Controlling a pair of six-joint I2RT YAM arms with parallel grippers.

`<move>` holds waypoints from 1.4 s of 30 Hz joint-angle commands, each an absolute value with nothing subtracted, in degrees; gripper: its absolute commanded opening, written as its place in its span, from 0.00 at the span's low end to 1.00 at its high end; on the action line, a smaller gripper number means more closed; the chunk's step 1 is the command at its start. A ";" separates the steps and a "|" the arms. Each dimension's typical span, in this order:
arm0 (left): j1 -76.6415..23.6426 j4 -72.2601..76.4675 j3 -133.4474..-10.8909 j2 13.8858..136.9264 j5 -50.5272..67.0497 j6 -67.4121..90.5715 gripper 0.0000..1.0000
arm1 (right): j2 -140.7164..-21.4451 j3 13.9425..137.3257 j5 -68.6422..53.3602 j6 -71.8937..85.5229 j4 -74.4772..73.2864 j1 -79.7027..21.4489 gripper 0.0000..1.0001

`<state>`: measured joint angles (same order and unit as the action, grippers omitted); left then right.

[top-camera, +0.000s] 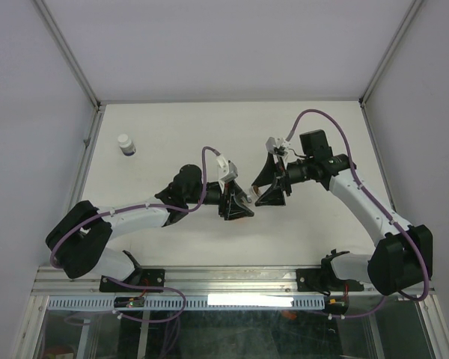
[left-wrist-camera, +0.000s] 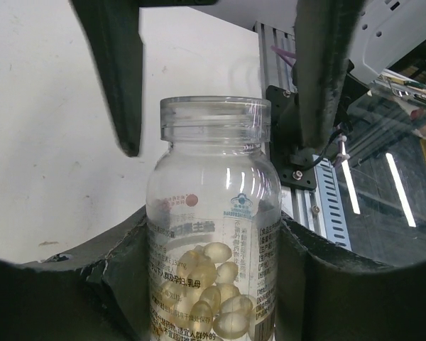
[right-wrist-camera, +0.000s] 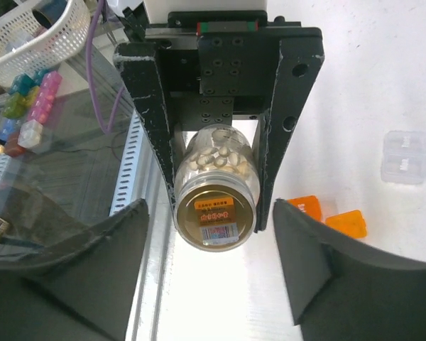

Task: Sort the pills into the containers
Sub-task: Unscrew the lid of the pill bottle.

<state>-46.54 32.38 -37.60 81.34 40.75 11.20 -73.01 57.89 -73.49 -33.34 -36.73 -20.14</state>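
Overhead the clear bottle (left-wrist-camera: pixel 213 213) hardly shows; left jaws clamp it, right jaws gape wide of its mouth.

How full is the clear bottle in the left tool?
Partly full: the clear bottle holds pale pills only toward its base.

Bright, even light from above nearly washes out the white table top (top-camera: pixel 172 134). White glare streaks lie on the clear plastic bottle with pale capsules (left-wrist-camera: pixel 213 213); the lower corners of both wrist views are blurred.
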 commanded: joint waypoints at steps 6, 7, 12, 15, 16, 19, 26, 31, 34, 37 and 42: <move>-46.89 27.73 -39.28 79.75 39.86 5.90 0.00 | -67.96 59.54 -74.59 -27.84 -34.55 -16.11 0.87; -46.91 27.58 -39.33 79.67 39.75 5.75 0.00 | -68.17 59.24 -73.98 -27.44 -34.07 -16.13 0.86; -46.95 27.14 -40.02 80.15 39.77 5.63 0.00 | -70.97 59.85 -70.05 -28.06 -35.98 -18.57 0.84; -46.98 27.07 -40.18 80.18 39.73 5.63 0.00 | -72.20 60.10 -66.67 -28.04 -36.05 -20.82 0.82; -46.98 27.10 -40.09 80.13 39.59 5.63 0.00 | -72.69 60.19 -66.13 -27.80 -36.09 -21.32 0.81; -46.99 27.08 -40.00 80.02 39.54 5.71 0.00 | -73.82 60.68 -65.02 -27.55 -36.71 -22.17 0.76; -46.97 26.98 -39.93 79.99 39.25 5.56 0.00 | -75.23 62.33 -66.06 -30.46 -40.18 -23.20 0.25; -46.99 26.89 -39.95 80.12 40.36 5.69 0.00 | -75.07 63.46 -68.74 -36.97 -44.42 -23.27 0.00; -46.95 26.61 -40.45 80.92 44.70 6.47 0.00 | -74.73 64.69 -70.12 -48.20 -49.35 -24.03 0.00; -47.00 25.83 -40.52 81.34 47.52 7.15 0.00 | -73.90 65.73 -70.10 -70.36 -57.53 -25.84 0.00; -46.93 25.03 -40.52 81.21 49.00 7.23 0.00 | -71.84 65.84 -63.36 -89.52 -57.38 -28.84 0.00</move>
<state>-46.54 23.35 -38.22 81.41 45.43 6.81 -74.54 62.98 -64.88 -66.35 -54.08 -26.24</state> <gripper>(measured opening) 0.523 0.419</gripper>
